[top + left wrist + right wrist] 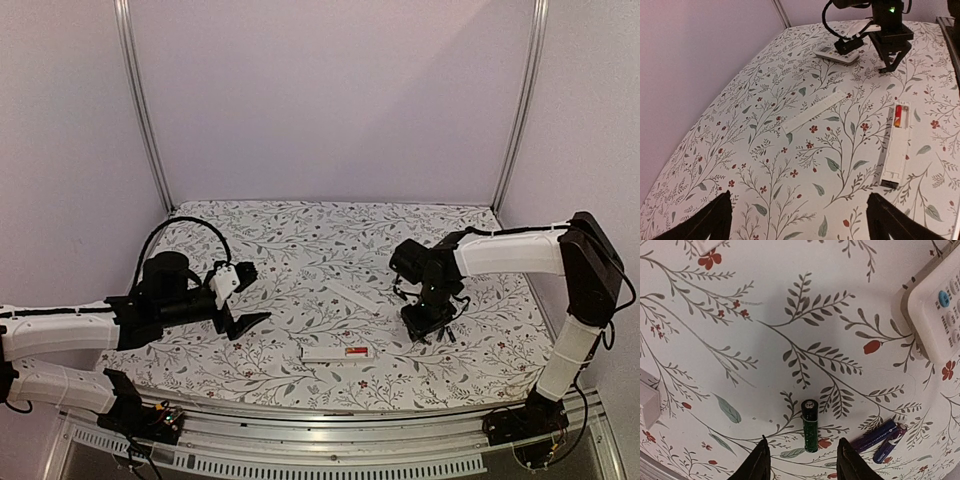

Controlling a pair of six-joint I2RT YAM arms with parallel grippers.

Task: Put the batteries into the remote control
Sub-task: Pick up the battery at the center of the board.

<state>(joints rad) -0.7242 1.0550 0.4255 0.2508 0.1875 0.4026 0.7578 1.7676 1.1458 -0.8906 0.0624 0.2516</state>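
Straddling the dark battery on the floral cloth with jaws parted, the right gripper holds nothing; centre it, close gently (it may roll), then carry it to the open remote off to its left.

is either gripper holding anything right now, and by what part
Nothing is held. The left gripper is open and empty; the right gripper stands open astride a green battery lying on the cloth, clear of both fingers.

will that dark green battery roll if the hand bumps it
Likely yes: the dark green battery is a smooth cylinder lying on its side on the flat table. Its thin round casing may slip from a loose pinch.
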